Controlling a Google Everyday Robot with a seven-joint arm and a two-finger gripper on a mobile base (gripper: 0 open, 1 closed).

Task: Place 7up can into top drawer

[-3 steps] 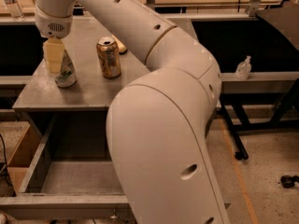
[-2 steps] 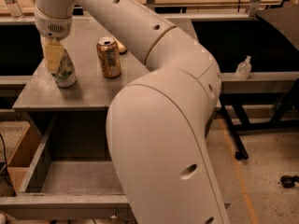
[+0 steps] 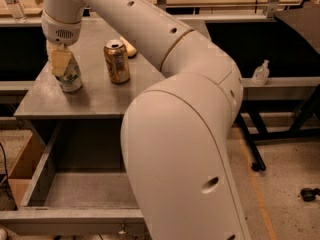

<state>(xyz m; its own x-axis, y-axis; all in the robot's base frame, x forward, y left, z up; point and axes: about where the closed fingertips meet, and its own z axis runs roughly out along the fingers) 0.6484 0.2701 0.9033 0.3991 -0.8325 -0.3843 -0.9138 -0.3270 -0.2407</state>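
Observation:
The 7up can (image 3: 70,79), silvery-white with green markings, stands near the left edge of the grey table top (image 3: 100,96). My gripper (image 3: 60,60) comes down from above at the upper left. It is closed around the can's upper half, with one pale finger covering the can's top. The can's base still rests on the table. The top drawer (image 3: 75,191) is pulled open below the table's front edge. Its grey inside shows and nothing lies in the visible part. My large white arm hides the drawer's right side.
A golden-brown can (image 3: 117,61) stands just right of the 7up can, with a pale object (image 3: 129,47) behind it. A cardboard box (image 3: 20,166) sits left of the drawer. A clear bottle (image 3: 260,73) stands on the right shelf, and another bottle (image 3: 12,2) at the far left.
The gripper has closed around the can. The gripper stays at the 7up can, and the can remains in the same spot on the table.

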